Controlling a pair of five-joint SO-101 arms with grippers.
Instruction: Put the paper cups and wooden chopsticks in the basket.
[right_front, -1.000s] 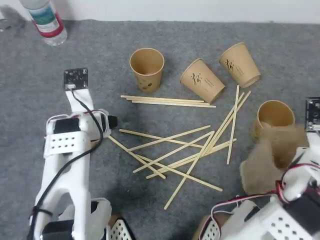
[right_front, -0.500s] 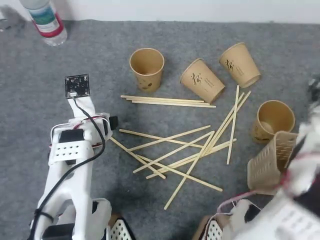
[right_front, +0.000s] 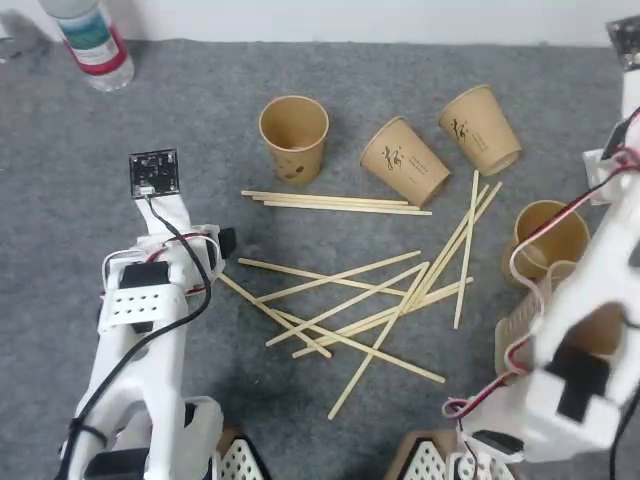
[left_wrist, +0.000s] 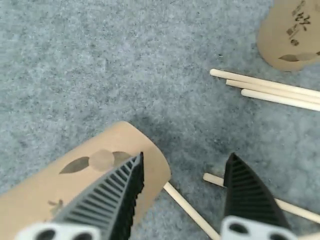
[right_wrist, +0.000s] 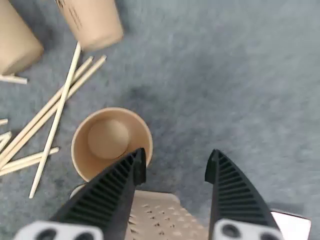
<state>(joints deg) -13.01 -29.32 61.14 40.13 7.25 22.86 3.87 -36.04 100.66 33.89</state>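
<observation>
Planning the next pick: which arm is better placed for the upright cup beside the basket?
Right. The right gripper, open, hangs above that cup and the basket; the left gripper is across the chopsticks, by a lying cup.

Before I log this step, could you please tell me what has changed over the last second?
The right arm swung from the near corner toward the far side; its pincer hangs open over the basket. The left arm stayed almost still. Cups and chopsticks stayed put.
</observation>
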